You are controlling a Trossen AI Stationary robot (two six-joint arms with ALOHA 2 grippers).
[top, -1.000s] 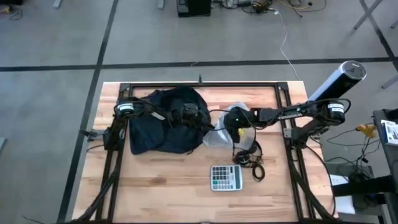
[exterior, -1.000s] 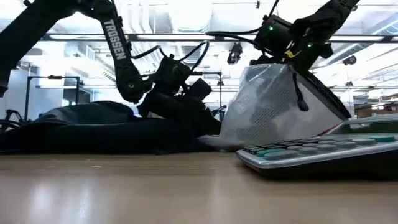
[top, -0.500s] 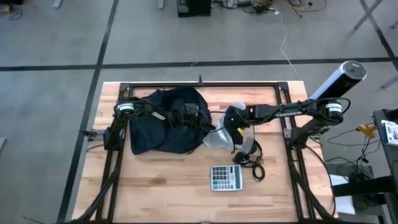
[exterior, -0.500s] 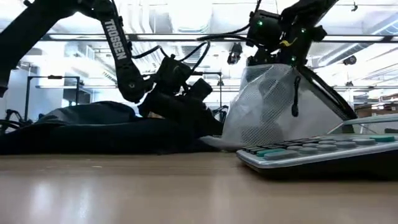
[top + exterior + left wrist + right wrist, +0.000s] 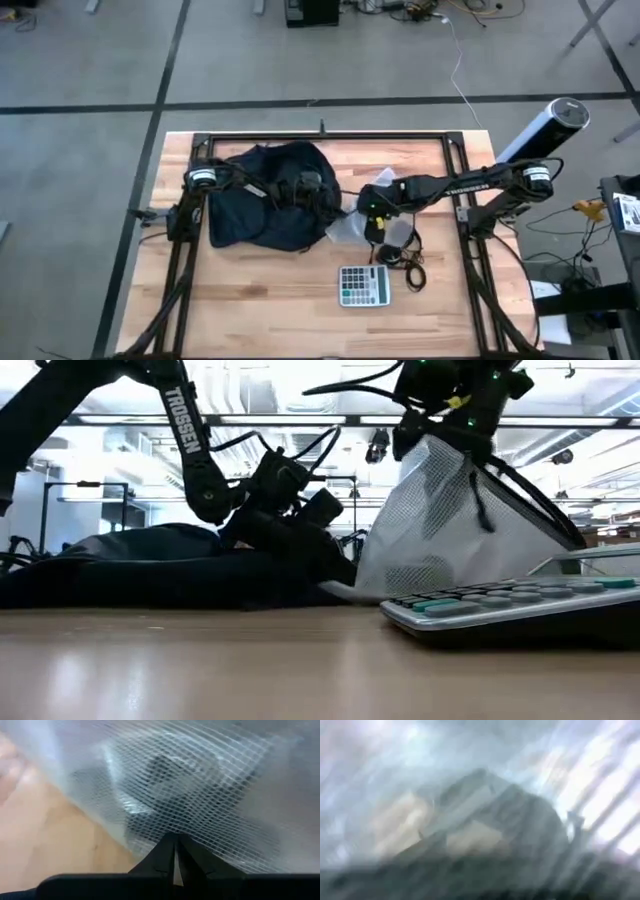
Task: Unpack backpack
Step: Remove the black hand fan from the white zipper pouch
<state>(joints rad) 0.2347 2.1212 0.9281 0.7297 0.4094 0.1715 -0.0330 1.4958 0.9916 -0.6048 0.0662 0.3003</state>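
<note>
Calculator (image 5: pixel 363 286) sits nearest, headphones (image 5: pixel 402 262) just right of it. Farther in, my right gripper (image 5: pixel 374 203) lifts the mesh pouch (image 5: pixel 440 520) by its top — fingers clamped on it. My left gripper (image 5: pixel 175 854), fingers pressed together, lies on the backpack (image 5: pixel 255 195) at far left, beside the pouch

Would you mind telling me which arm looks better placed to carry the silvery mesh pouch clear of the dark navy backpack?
Right, probably: the right gripper holds the mesh pouch by its top, while the left gripper rests low on the backpack.
</note>
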